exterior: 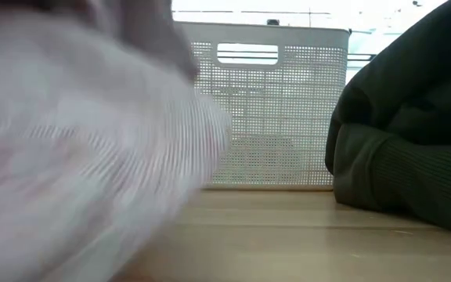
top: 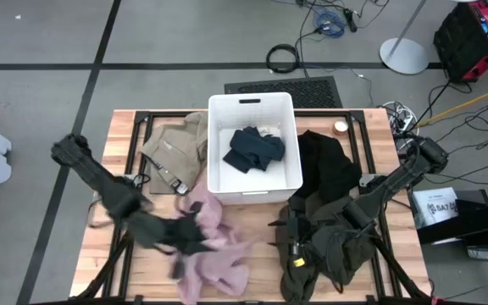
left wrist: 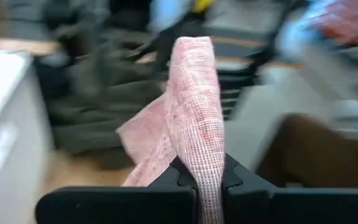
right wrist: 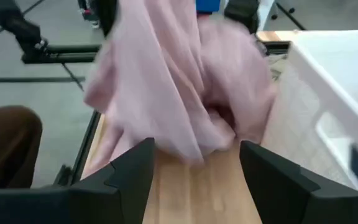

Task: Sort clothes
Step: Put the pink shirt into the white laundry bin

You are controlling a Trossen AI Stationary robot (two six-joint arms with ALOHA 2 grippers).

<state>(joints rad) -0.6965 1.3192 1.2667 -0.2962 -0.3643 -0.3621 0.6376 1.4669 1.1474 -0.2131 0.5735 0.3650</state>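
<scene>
A loosely woven pale pink cloth garment (left wrist: 191, 118) is showing its open weave, while the perforated white plastic bin (exterior: 276, 110) is standing on the smooth, matt wooden bench (exterior: 288, 235).

Two dark, jointed arms, matte black throughout; right gripper (right wrist: 194, 163) shows chunky, angular black fingers (right wrist: 129, 171).

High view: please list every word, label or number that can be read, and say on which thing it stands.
None can be read.
White box beside the table's right edge: dark print, too small to read.
Olive green garment: yellow tag, no legible text.
White bin: no label visible.
</scene>
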